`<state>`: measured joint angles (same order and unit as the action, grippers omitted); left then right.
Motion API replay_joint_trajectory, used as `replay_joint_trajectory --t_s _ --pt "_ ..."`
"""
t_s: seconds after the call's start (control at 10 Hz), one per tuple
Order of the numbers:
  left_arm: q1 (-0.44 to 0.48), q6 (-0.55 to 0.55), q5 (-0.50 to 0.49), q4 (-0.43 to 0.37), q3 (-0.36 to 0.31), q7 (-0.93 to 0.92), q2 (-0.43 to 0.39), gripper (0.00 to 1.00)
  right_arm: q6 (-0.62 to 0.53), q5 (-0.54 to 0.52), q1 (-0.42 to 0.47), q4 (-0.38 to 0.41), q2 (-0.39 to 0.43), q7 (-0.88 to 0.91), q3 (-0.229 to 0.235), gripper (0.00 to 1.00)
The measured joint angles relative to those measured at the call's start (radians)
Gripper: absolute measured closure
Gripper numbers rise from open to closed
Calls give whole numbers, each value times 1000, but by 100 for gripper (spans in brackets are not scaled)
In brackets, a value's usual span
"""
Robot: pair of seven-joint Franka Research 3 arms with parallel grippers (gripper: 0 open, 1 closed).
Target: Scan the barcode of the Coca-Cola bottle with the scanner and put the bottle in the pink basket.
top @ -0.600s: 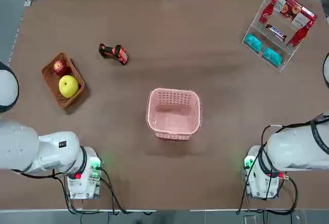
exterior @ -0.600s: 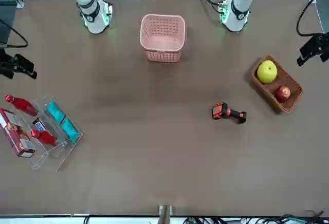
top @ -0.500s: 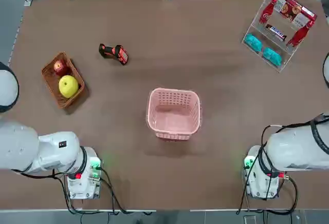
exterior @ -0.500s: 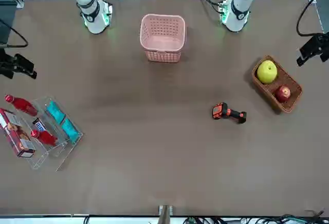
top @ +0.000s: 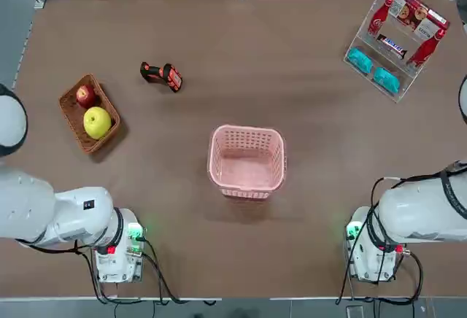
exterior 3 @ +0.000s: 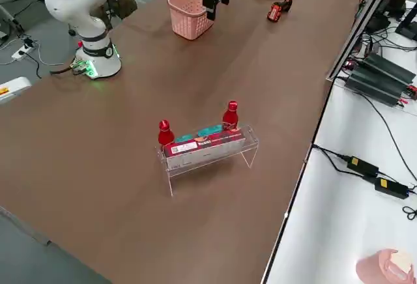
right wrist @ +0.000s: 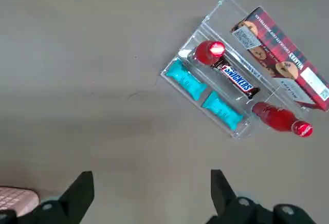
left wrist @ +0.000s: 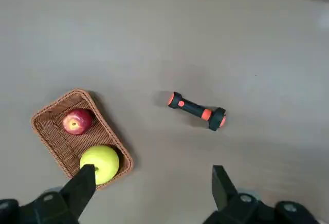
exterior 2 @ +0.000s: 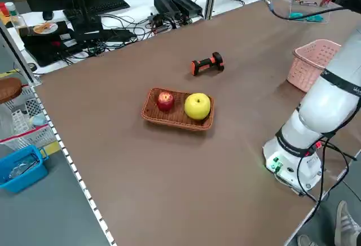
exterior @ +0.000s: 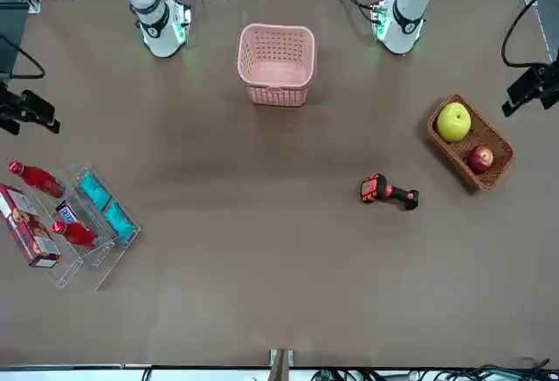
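Observation:
Two red Coca-Cola bottles (top: 380,13) (top: 427,47) stand at the ends of a clear rack (top: 363,35) at the table's far right. The black and orange scanner (top: 162,74) lies on its side at the far left. The pink basket (top: 211,159) sits mid-table, nearer the bases, with nothing in it. My left gripper (exterior: 529,90) hangs open high over the left edge, above the wicker basket and scanner (left wrist: 197,110). My right gripper (exterior: 26,112) hangs open high over the right side, with the bottles (right wrist: 209,52) (right wrist: 280,120) below and ahead of it.
A brown wicker basket (top: 71,117) with a red apple and a yellow fruit sits at the left. The rack also holds teal packets (top: 372,70), a Snickers bar (top: 392,44) and a biscuit box (top: 412,12). Both arm bases stand at the near edge.
Both grippers have drifted very slightly. Nothing on the table has moved.

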<state>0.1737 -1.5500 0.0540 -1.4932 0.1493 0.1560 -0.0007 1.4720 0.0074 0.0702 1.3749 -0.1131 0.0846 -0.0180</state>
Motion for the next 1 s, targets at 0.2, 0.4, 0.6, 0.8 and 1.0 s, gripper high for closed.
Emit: replay_joint_trajectory --t_s 0.2,0.4,0.6,0.8,1.0 --pt "1 -2 4 0 0 51 13 0 55 0 23 3 -33 23 1 0" --pt "-3 3 4 -1 2 250 25 0 119 0 34 5 -89 25 2 0" --pt "-11 35 4 -6 7 472 41 0 160 2 59 5 -134 29 3 0" --pt "-24 28 4 -46 51 732 60 0 223 2 63 8 -169 39 2 4" --pt "-33 -36 4 -77 93 912 100 0 262 1 63 9 -211 48 2 6"
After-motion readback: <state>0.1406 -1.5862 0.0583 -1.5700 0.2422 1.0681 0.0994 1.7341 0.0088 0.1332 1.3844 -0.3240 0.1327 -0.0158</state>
